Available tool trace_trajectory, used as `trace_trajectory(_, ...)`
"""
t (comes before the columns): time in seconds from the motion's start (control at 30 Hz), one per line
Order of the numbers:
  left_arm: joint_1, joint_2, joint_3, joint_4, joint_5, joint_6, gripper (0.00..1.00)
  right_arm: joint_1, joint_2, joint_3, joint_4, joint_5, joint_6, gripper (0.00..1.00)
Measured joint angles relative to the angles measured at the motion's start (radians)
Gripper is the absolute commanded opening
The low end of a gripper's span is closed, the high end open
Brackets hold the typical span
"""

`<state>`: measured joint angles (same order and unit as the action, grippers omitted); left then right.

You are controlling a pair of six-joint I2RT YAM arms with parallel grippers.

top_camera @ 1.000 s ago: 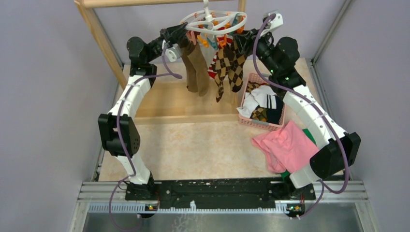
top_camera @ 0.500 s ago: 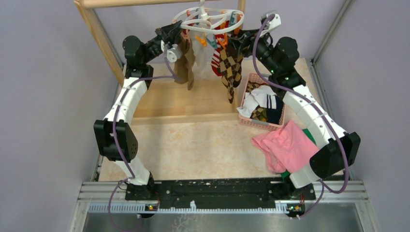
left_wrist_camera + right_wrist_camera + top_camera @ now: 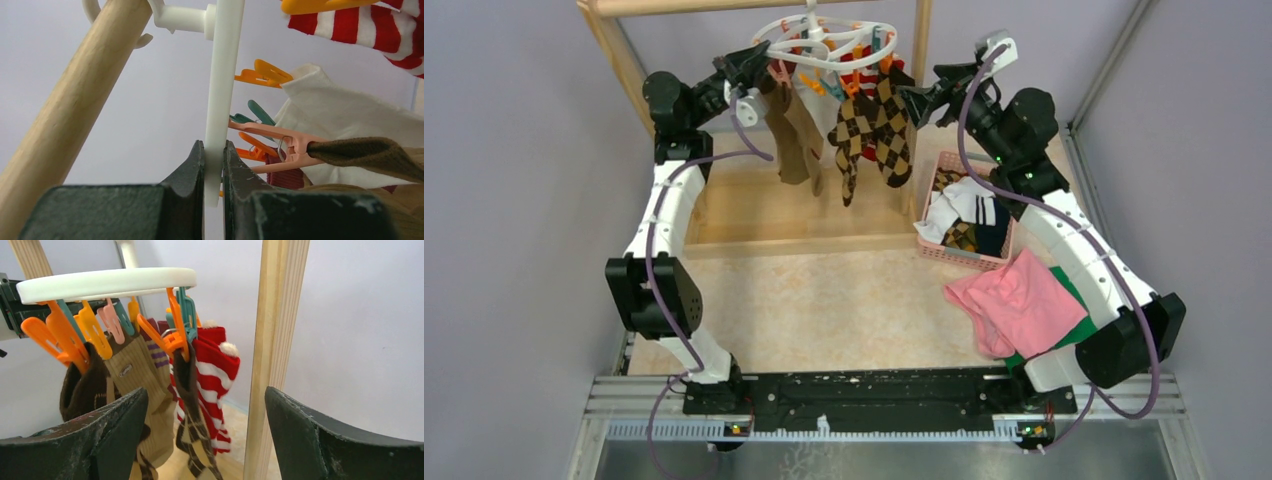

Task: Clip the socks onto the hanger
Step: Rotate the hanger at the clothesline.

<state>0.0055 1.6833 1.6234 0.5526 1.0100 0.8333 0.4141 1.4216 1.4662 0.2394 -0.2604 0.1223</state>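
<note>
One white ring hanger [image 3: 107,284] hangs by its hook from the top bar of a wooden rack [image 3: 629,65], with many orange, teal and pale pink clips [image 3: 92,330] dangling under its rim. Two robot arms reach up to the hanger, one from each side. Clipped below the ring are two brown-and-tan argyle socks [image 3: 889,125], one red-and-white striped sock [image 3: 216,371], one white sock [image 3: 345,117] and plain brown sock [image 3: 789,140] fabric; whether that is one brown sock or two cannot be told. The left gripper [image 3: 214,150] is at the hanger's left edge, its two fingers [image 3: 192,165] pressed together on the white ring itself, with a pink clip holding brown fabric just beside them. The right gripper [image 3: 914,100] is just right of the hanger, fingers [image 3: 120,425] spread wide and holding nothing; the striped sock and one argyle sock hang ahead of the gap between them, apart from both fingers, and a rack post stands near the right finger. A small label [image 3: 125,371] on a ribbed brown sock is too small to read. Below and right of the hanger, one pink basket [image 3: 944,252] holds more socks; nearer still lie one pink cloth [image 3: 1014,300] and one green cloth [image 3: 1079,318].
</note>
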Motion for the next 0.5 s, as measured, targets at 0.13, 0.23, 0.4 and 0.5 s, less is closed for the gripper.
trace_trajectory(0.13, 0.029, -0.034, -0.005, -0.050, -0.005, 0.033, 0.00, -0.002, -0.026, -0.020, 0.006, -0.003, 0.000, 0.86)
trace_trajectory(0.23, 0.036, -0.067, -0.018, -0.096, -0.024, 0.061, 0.00, -0.005, -0.040, -0.034, 0.007, -0.008, 0.002, 0.86)
trace_trajectory(0.4, 0.036, -0.115, -0.037, -0.181, -0.076, 0.105, 0.00, -0.005, -0.066, -0.057, 0.006, -0.019, 0.005, 0.86)
trace_trajectory(0.5, 0.032, -0.159, -0.077, -0.219, -0.127, 0.126, 0.00, -0.005, -0.082, -0.072, 0.008, -0.023, 0.011, 0.86)
